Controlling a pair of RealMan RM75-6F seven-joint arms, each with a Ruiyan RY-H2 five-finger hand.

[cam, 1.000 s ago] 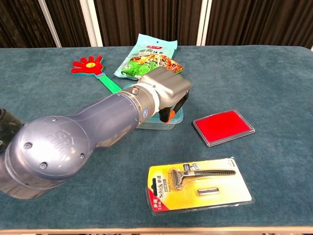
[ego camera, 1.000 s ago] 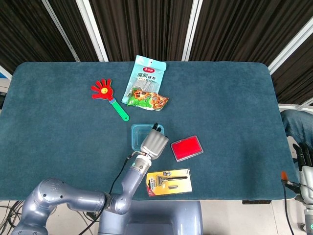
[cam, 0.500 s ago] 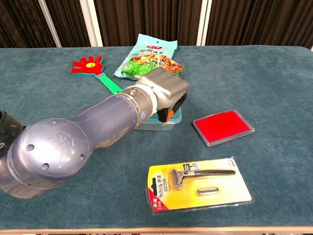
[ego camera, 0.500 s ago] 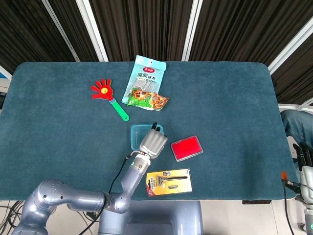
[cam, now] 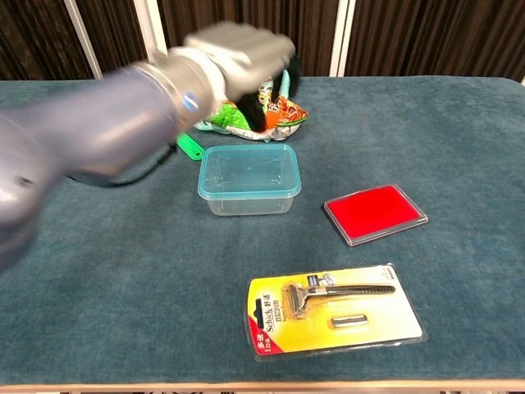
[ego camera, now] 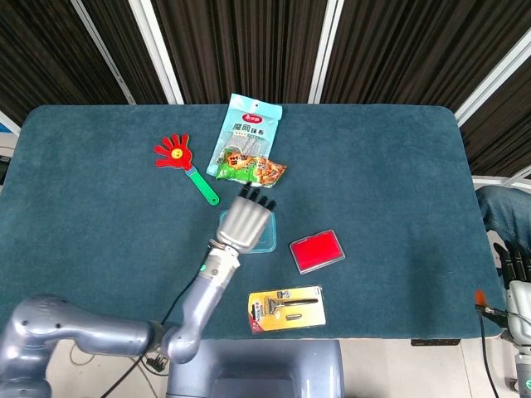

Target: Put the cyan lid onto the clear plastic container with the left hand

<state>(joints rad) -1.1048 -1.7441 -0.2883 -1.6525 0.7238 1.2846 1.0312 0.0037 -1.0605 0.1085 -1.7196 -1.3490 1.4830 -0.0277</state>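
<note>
Grey metal left hand (ego camera: 246, 222) hovering empty, fingers loosely apart, above the cyan lid (cam: 249, 167) sitting on the clear plastic container (cam: 248, 199) at table centre, so lifting straight up is advisable; teal felt table (ego camera: 390, 174) carrying red pad (ego camera: 316, 250) at four o'clock, dark slatted wall behind.

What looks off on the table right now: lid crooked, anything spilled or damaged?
Nothing stands out. The cyan lid sits square on the clear plastic container, and the left hand is raised above it, empty. No spills or damage visible.
</note>
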